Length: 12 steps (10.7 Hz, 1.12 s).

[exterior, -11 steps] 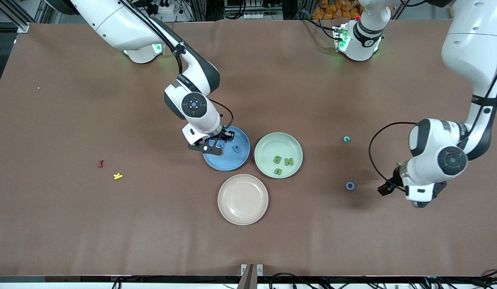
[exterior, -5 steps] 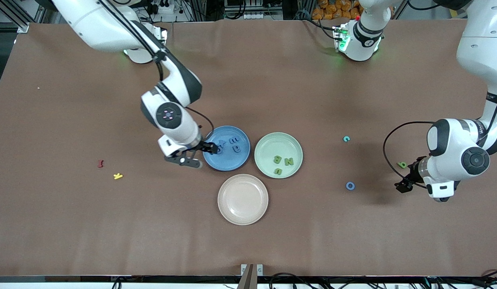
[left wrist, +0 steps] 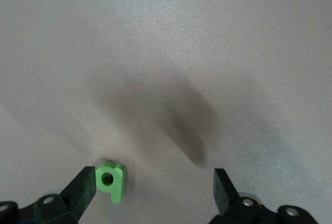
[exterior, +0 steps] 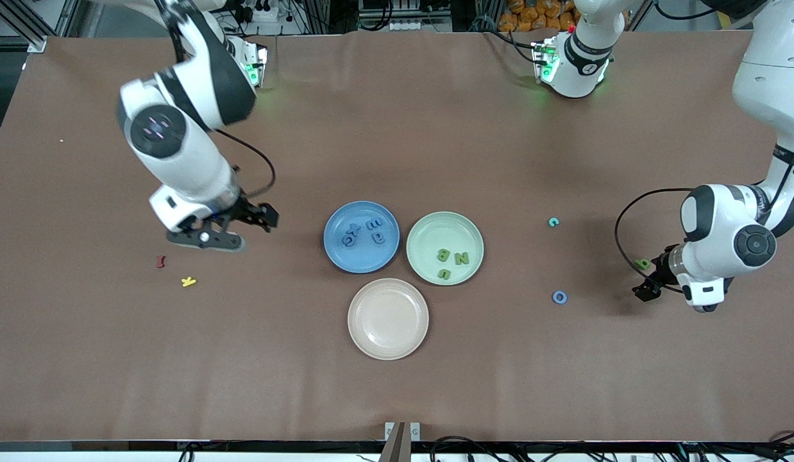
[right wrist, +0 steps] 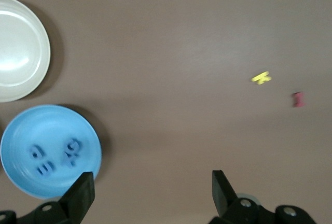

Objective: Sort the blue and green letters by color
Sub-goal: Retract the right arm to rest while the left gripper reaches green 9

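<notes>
Since a second ago the right hand [exterior: 233, 226] has left the blue plate [exterior: 361, 237] and now hangs open and empty over bare tabletop [exterior: 397, 128] toward the right arm's end, near the dark-red piece [exterior: 160, 261] and yellow piece [exterior: 188, 281]. Blue letters [exterior: 363, 233] lie in the blue plate, green letters [exterior: 451, 260] in the green plate [exterior: 444, 248]. Beside them sits a beige plate [exterior: 388, 318]. The left hand [left wrist: 150, 187] hangs open just over the green P [left wrist: 112, 181].
</notes>
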### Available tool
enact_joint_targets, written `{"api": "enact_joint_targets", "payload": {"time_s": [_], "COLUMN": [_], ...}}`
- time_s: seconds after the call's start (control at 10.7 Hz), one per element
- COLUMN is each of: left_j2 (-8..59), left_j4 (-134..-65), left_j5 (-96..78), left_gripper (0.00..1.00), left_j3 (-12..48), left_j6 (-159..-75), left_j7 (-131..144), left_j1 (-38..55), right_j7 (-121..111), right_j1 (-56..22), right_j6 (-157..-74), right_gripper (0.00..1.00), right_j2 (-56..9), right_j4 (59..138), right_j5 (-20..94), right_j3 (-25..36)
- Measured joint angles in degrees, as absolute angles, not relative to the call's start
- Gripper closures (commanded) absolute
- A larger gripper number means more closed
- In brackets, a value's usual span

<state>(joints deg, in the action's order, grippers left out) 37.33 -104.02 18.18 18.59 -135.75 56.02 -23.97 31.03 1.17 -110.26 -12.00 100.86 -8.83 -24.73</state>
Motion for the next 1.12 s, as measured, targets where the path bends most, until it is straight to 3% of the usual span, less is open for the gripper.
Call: {"api": "enact_joint_targets", "payload": {"time_s": [0.37,0.65,1.12], "left_j2": [36.2,34.9,34.2], "left_j4": [-108.3,-110.7,-113.6], "left_j5": [18.2,18.3,19.9], "left_gripper": [0.0,0.0,0.0], "left_j3": [18.5,18.3,18.2], "left_j6": [-139.8,-141.3,-144.0], "left_j7": [56.0,56.0,56.0], "left_j1": [-24.8,-25.2,-27.7], "right_j7": [14.6,7.1,3.5], "right_j1": [2.6,2.7,2.6], "right_j6": [-100.3,-94.1,-92.9], "right_gripper": [0.0,0.0,0.0], "right_j2": [-3.1,-2.1,-0.5], "right_j4": [97.7,91.7,91.0], "right_j5": [-4.6,-1.3,2.2], "right_j3": [-17.8,-14.0,-11.5]}}
